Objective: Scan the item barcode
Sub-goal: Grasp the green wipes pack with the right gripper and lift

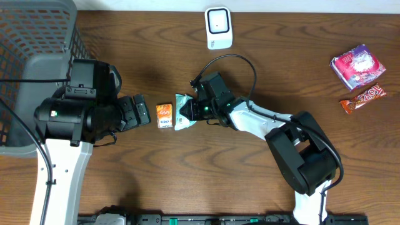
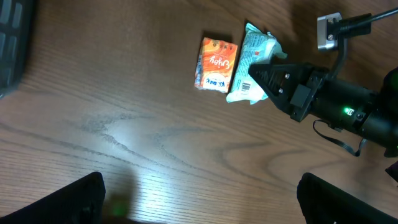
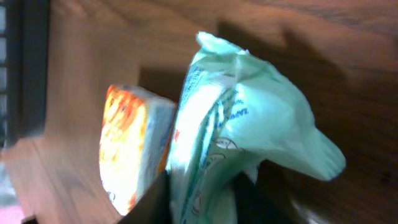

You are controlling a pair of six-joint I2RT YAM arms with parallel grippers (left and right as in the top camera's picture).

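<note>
the right pincer (image 1: pixel 187 114) pinches one end of the pale green packet (image 3: pixel 249 124), which lies on the wooden table (image 1: pixel 156 181). just beside the packet sits an orange box (image 1: pixel 164 116). past the box, the left pincer (image 1: pixel 145 113) stands spread wide, holding nothing. farther off, the white scanner (image 1: pixel 219 27) rests near the table's back edge.

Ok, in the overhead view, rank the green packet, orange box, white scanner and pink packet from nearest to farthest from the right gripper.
1. green packet: between the fingers of the right gripper.
2. orange box: just left of the packet.
3. white scanner: at the table's far edge.
4. pink packet: far off to the right.
</note>
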